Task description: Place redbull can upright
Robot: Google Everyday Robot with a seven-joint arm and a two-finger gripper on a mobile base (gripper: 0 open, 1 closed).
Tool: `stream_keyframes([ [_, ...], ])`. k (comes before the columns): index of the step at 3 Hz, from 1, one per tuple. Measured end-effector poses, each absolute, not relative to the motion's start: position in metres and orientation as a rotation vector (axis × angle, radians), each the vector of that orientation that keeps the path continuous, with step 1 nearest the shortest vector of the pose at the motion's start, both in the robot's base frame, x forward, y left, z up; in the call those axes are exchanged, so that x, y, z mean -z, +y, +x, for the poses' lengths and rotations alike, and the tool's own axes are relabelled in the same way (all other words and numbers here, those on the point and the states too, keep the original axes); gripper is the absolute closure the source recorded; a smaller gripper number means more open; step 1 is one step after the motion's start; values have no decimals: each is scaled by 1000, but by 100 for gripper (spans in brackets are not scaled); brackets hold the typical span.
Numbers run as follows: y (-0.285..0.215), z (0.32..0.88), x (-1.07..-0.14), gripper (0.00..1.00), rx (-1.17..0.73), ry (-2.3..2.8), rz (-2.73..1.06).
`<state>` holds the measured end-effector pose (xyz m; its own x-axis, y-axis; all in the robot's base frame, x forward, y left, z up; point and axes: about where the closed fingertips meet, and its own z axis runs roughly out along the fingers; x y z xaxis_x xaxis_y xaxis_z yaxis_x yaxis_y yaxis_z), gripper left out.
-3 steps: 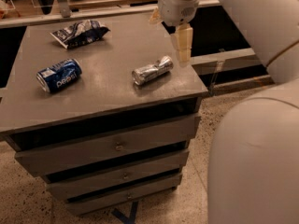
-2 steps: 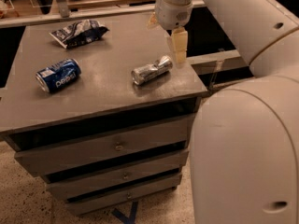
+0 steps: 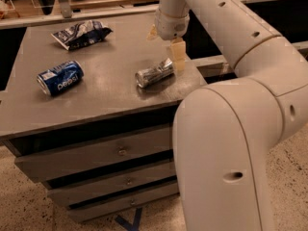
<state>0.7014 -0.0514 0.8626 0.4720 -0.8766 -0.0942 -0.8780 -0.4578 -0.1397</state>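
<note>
Gripper (image 3: 165, 49), spread wide and empty just above the lying redbull can (image 3: 154, 73), could nudge it rolling off the cabinet (image 3: 96, 105)

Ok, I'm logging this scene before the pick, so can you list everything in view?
redbull can: one, silver, lying on its side near the cabinet top's right edge
Pepsi can: one, blue, lying on its side on the left of the top
snack bag: one, dark blue and white, back left of the top
drawer cabinet: one, grey, three drawers in its front
gripper: one, beige, at the redbull can's right end; contact unclear
arm: one, white, filling the right side
</note>
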Motion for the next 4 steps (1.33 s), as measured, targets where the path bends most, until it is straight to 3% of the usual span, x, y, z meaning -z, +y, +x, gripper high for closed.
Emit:
stream_keyframes([
  [2, -53, 696, -835, 0, -81, 1509, -2615],
  [4, -56, 688, -818, 41, -131, 1471, -2675],
])
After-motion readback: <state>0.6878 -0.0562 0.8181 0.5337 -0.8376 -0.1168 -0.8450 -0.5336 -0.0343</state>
